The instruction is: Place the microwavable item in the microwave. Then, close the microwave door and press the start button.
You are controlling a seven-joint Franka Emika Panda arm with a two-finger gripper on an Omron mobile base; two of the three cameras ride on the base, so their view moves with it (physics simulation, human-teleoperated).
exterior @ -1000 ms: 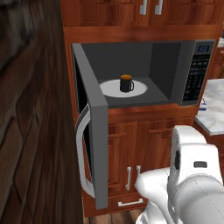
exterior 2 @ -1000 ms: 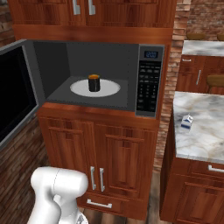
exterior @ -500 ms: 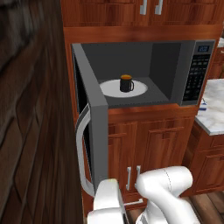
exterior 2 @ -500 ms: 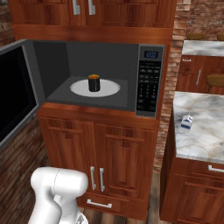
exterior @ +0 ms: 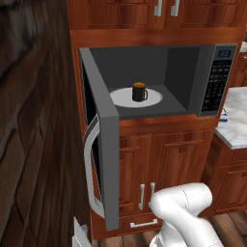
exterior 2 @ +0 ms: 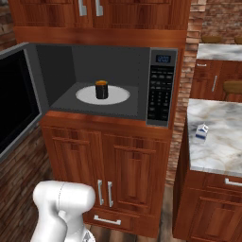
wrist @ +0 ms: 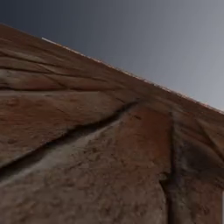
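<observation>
The black mug (exterior: 139, 91) with its orange rim stands upright in the middle of the white turntable (exterior: 120, 100) inside the grey microwave (exterior: 193, 72). In the right base view the mug (exterior 2: 101, 89) sits on the turntable (exterior 2: 85, 96), left of the black keypad panel (exterior 2: 160, 92) with its blue display. The microwave door (exterior: 109, 164) hangs wide open to the left, its curved silver handle (exterior: 89, 169) facing outward. Its dark window (exterior 2: 16, 106) shows in the right base view. My white arm (exterior: 185, 214) is folded low in front of the lower cabinets.
A small white-and-blue carton (exterior 2: 202, 132) lies on the marble counter (exterior 2: 222, 146) to the right. Wooden cabinets (exterior 2: 118, 175) sit under the microwave. A brick wall (exterior: 34, 125) runs along the left, and the hand view looks at brick (wrist: 87, 153) from very close.
My arm has dropped lower and swung left toward the floor by the open door. The mug, the turntable and the door have stayed put.
</observation>
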